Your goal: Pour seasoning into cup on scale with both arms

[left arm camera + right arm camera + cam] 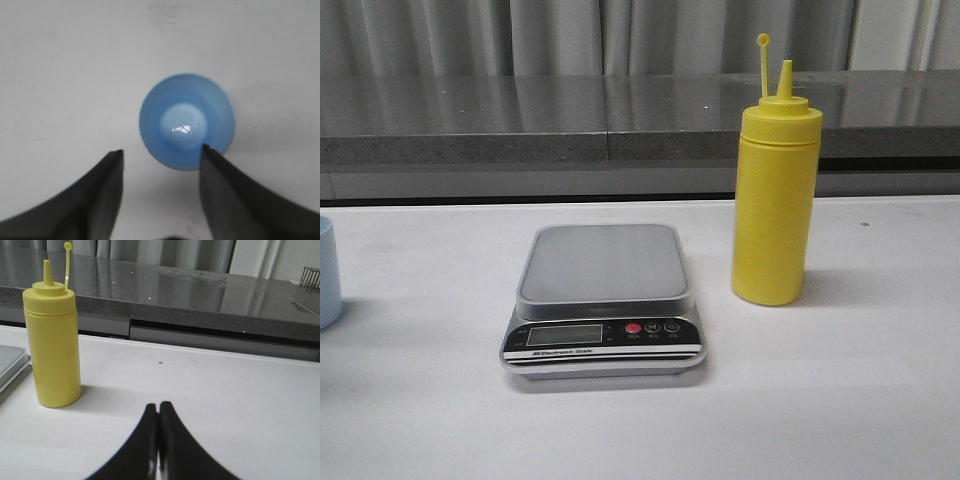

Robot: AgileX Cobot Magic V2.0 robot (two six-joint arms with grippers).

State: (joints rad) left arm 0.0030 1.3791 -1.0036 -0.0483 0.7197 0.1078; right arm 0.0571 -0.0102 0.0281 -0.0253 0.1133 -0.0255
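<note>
- Cup [186,121]: light blue, handleless, upright at the worktop's left edge, not yet on the scale [603,300]. It looks empty, thin-walled and light; I judge it easily tipped or squashed, so I would take it low across the wall, gently.
- Left gripper [161,155]: my fingers stand apart above the cup, one tip over its rim.
- Seasoning [775,190]: tall yellow squeeze bottle, cap off its nozzle, right of the scale. Soft sides; I judge mid-body the safest hold, lightly.
- Right gripper [159,407]: fingers pressed together, empty, well apart from the bottle.
</note>
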